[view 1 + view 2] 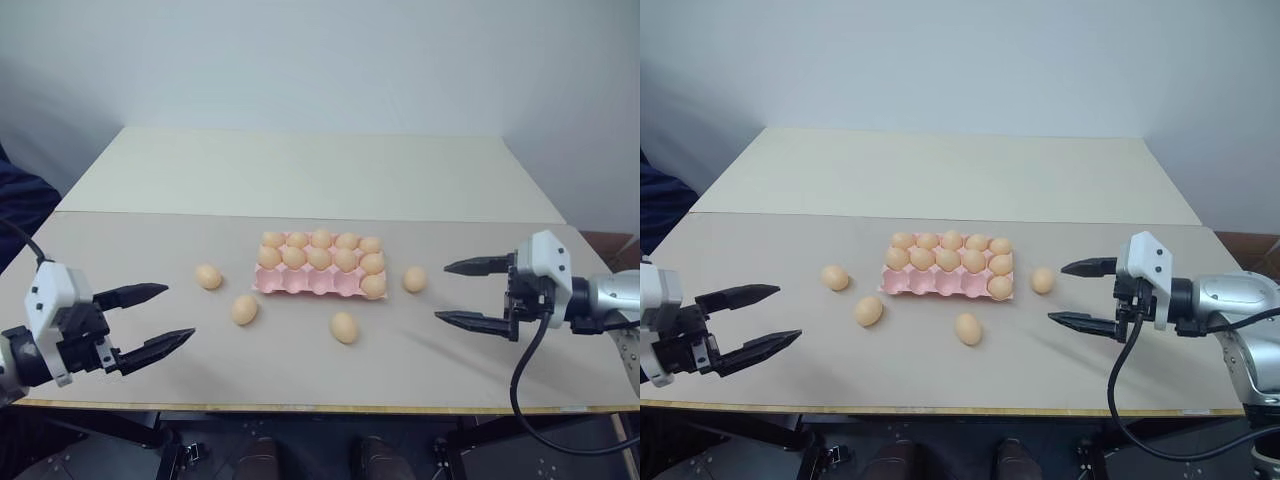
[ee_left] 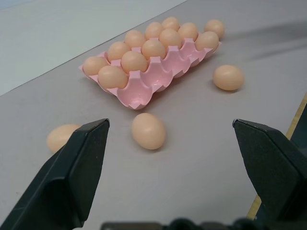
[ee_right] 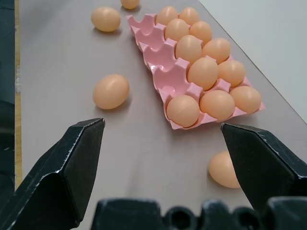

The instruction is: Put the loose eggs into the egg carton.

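Note:
The pink egg carton point(image 1: 300, 283) lies mid-table, its two far rows full of eggs and one egg point(image 1: 373, 286) in the near row's right end cup. Several loose eggs lie around it: one point(image 1: 208, 277) to its left, one point(image 1: 244, 309) at front left, one point(image 1: 344, 327) in front, one point(image 1: 415, 279) to its right. My left gripper point(image 1: 178, 313) hovers open at the table's near left, empty, pointing toward the front-left egg point(image 2: 148, 130). My right gripper point(image 1: 443, 292) hovers open and empty just right of the right-hand egg point(image 3: 224, 168).
The carton sits on a beige tabletop point(image 1: 150, 240); a second, paler table point(image 1: 300, 170) adjoins it behind, against a white wall. The near table edge point(image 1: 320, 406) runs just below both grippers.

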